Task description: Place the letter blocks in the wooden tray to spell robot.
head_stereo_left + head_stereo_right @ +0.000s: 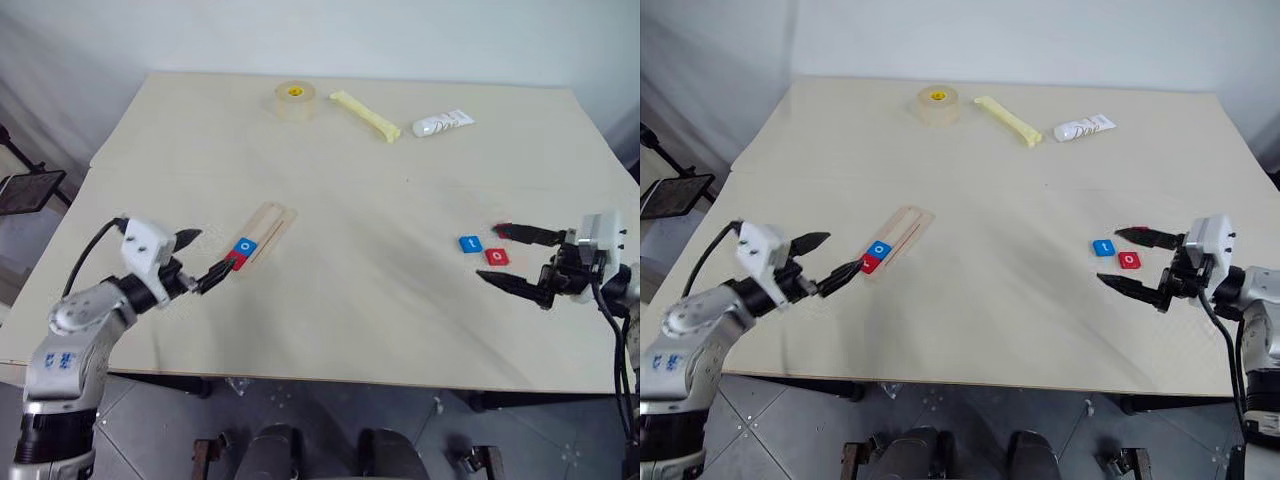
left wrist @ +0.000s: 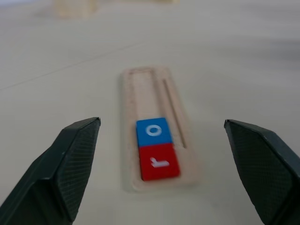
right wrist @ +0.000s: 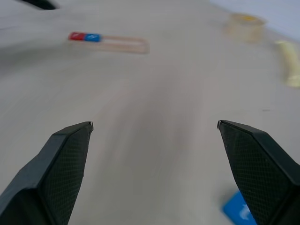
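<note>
From my head I see the whole table (image 1: 380,330): the tray (image 1: 262,231) lies slantwise on my left side, with a red r (image 1: 235,262) at its near end and a blue o (image 1: 244,246) touching it just beyond. Over on my right a blue t (image 1: 470,243) and a red o (image 1: 497,257) lie loose on the table, close together but apart. At the far edge sit a tape roll (image 1: 295,100), a yellow stick (image 1: 365,116) and a white tube (image 1: 443,123).

My left wrist camera gives what the head views cannot: the letters read clearly, the two tiles sit flush in the tray's slot, and the rest of the slot beyond them is bare. My right wrist camera catches one corner of the blue t close by my finger, and the tray with its two tiles far across the table; the red o falls outside it.

My left claw (image 1: 200,256) is wide open, reaching roughly level toward the tray's near end, its fingertips well above the table and short of the tray. My right claw (image 1: 512,259) is also wide open, held level and pointing inward across the table, its fingers well above the table and holding nothing.
</note>
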Controlling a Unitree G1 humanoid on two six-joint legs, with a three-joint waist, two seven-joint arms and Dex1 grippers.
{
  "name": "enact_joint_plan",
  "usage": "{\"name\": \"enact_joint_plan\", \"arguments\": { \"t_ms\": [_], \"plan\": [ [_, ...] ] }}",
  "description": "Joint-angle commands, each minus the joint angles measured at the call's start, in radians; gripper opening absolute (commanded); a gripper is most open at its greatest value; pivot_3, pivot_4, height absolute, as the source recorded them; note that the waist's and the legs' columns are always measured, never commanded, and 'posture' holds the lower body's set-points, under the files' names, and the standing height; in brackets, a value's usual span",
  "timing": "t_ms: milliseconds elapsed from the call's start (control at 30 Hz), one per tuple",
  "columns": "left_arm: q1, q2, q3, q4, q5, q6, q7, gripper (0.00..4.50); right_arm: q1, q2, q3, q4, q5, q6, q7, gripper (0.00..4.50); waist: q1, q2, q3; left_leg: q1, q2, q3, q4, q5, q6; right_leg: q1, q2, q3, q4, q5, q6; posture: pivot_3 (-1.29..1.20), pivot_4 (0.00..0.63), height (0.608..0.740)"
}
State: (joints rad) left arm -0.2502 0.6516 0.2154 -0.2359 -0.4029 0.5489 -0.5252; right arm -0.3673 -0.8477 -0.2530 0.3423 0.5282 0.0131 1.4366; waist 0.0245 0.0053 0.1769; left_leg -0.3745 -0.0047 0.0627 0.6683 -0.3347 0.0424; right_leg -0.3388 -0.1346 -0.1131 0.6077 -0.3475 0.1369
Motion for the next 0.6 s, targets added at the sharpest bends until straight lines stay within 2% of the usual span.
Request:
{"name": "enact_joint_plan", "arguments": {
  "t_ms": [33, 167, 400, 600],
  "plan": [
    [-0.081, 0.022, -0.051, -0.042, 0.048, 0.155, 0.085, 4.50, -0.044, -0.013, 0.010, -0.018, 0.002, 0.004, 0.035, 4.46, -0.001, 0.000, 0.000, 0.000, 0.000, 0.000, 0.000, 0.000, 0.000, 0.000, 0.000, -0.001, 0.000, 0.000, 0.000, 0.00, 0.150, 0.740],
    [-0.214, 0.011, -0.116, -0.055, 0.063, 0.367, 0.151, 4.50, -0.092, -0.004, 0.034, -0.006, -0.007, 0.005, 0.040, 4.46, -0.003, -0.002, 0.001, 0.000, 0.000, 0.001, 0.000, 0.000, 0.000, -0.001, 0.001, -0.003, 0.001, 0.000, 0.000, 0.00, 0.150, 0.740],
    [-0.322, -0.015, -0.138, -0.079, 0.045, 0.648, 0.206, 4.50, -0.110, -0.009, 0.045, 0.009, -0.014, 0.012, 0.056, 4.46, -0.001, -0.005, 0.003, -0.001, 0.000, 0.000, -0.001, 0.000, 0.000, -0.002, 0.001, -0.003, 0.001, 0.000, 0.000, 0.00, 0.150, 0.740],
    [-0.362, -0.022, -0.153, -0.048, 0.060, 0.757, 0.220, 4.50, -0.102, -0.007, 0.042, 0.011, -0.021, 0.009, 0.063, 4.46, 0.000, -0.005, 0.003, -0.002, 0.000, -0.001, 0.001, 0.000, 0.000, -0.002, 0.001, -0.001, 0.001, 0.000, 0.000, 0.00, 0.150, 0.740]
  ]
}}
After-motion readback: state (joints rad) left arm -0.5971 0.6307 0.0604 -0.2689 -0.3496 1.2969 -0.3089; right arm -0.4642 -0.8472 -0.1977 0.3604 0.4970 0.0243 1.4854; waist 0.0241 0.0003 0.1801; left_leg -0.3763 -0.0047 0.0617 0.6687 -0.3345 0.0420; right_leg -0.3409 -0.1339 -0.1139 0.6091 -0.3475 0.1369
